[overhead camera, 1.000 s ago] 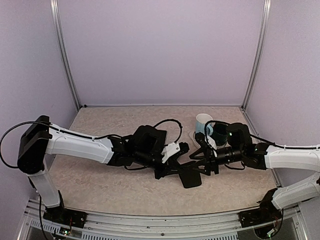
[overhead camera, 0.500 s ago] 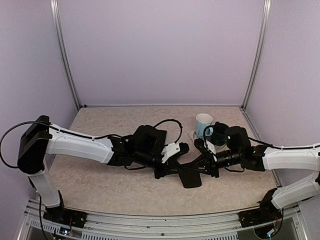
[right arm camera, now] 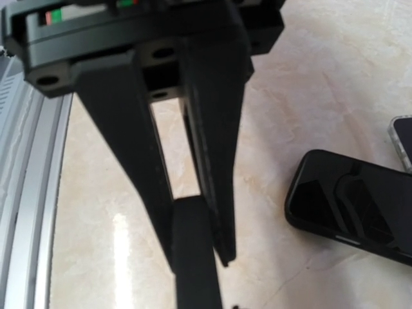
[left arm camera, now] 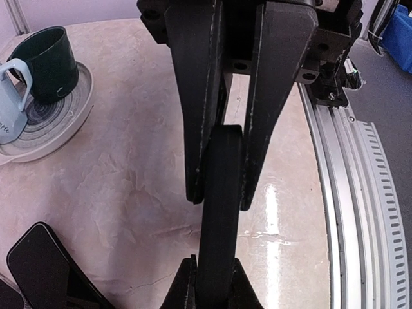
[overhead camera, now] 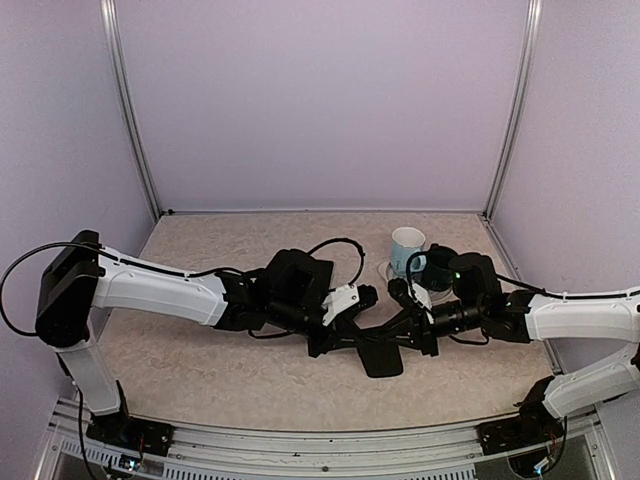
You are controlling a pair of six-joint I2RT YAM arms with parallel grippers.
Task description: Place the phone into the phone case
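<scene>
A matte black slab, which I take for the phone case (left arm camera: 219,244), hangs edge-on above the table between both arms. My left gripper (left arm camera: 221,201) is shut on one end of it. My right gripper (right arm camera: 196,261) is shut on the other end, and its fingertips (left arm camera: 187,290) show in the upper middle of the left wrist view. In the top view the case (overhead camera: 382,360) sits between the left gripper (overhead camera: 345,345) and the right gripper (overhead camera: 398,338). The phone (right arm camera: 351,206), glossy black, lies flat on the table just beyond the grippers. It also shows in the left wrist view as the phone (left arm camera: 42,270).
A white plate (left arm camera: 61,122) at the back right carries a dark green mug (left arm camera: 48,61) and a light blue mug (overhead camera: 407,245). Another flat device with a pale rim (right arm camera: 404,138) lies beyond the phone. The metal rail (left arm camera: 347,180) runs along the near table edge.
The right gripper's jaws have closed from wide apart onto the black case. The right wrist has shifted slightly. The left arm has held still.
</scene>
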